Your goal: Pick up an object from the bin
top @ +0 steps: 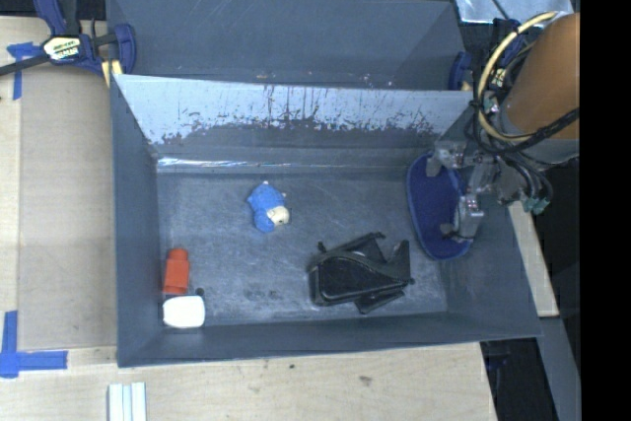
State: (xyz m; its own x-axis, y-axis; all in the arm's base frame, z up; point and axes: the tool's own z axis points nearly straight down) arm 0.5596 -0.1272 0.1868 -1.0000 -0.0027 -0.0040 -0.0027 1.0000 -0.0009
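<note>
Camera view: the end effector (463, 224) hangs at the right end of the bin (296, 128), over the right half of a dark blue oval piece (431, 212), flat and dish-like.

- The oval sits against the right wall and seems tilted up on it. Its long axis runs from the back wall toward the front.
- The end effector tip overlaps the oval's lower right rim. Contact or gap: cannot tell.
- Open or closed: cannot tell. Nothing is seen gripped.
- Nearest neighbour is a crumpled black item (357, 277), left of the oval and nearer the front, apart from it.
- A small blue toy (267, 209), a red cylinder (176, 270) and a white lump (183, 312) lie well apart to the left.

Judgement: the oval is the likely target, almost straight below. A grasp would have to take its thin rim.
</note>
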